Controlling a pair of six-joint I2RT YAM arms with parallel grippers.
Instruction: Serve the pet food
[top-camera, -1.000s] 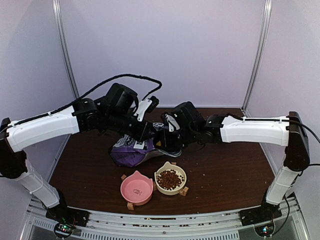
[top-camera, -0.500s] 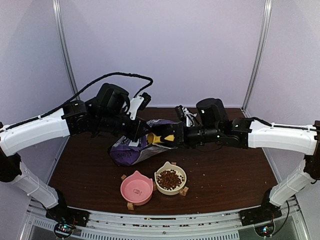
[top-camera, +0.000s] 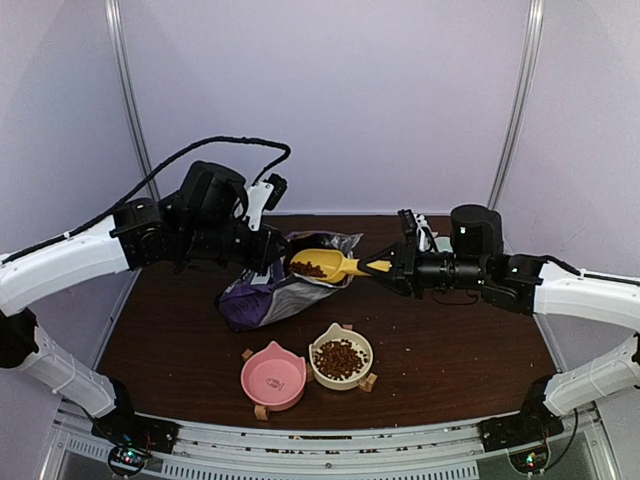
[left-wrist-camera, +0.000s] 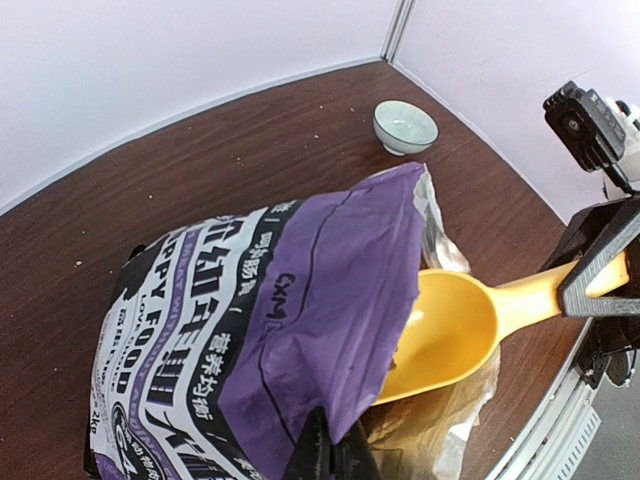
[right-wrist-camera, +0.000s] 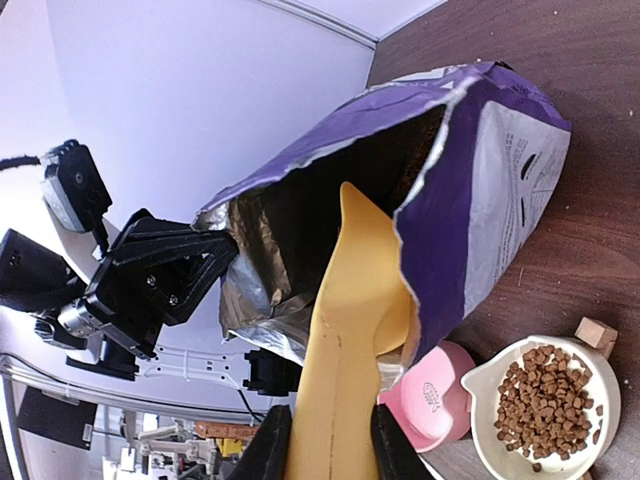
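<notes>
L gripper (left-wrist-camera: 330, 452), bottom ctr: tips closed together, pinching lower edge of bag (left-wrist-camera: 260, 340). Bag purple w/ white lettering, fills ctr-left, mouth opens to right. Scoop (left-wrist-camera: 455, 325), yellow, ctr-right: cup partly inside bag mouth, handle runs right to R gripper (left-wrist-camera: 598, 288), clamped on handle end. Small pale bowl (left-wrist-camera: 405, 127) on table (left-wrist-camera: 150, 190), upper ctr, apart from bag.

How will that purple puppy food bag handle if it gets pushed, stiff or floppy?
Probably floppy: the purple bag looks creased and slumped, its mouth held up by the left gripper. It slants up from the table to that gripper, so a push would likely slide or crumple it, not tip it.
</notes>
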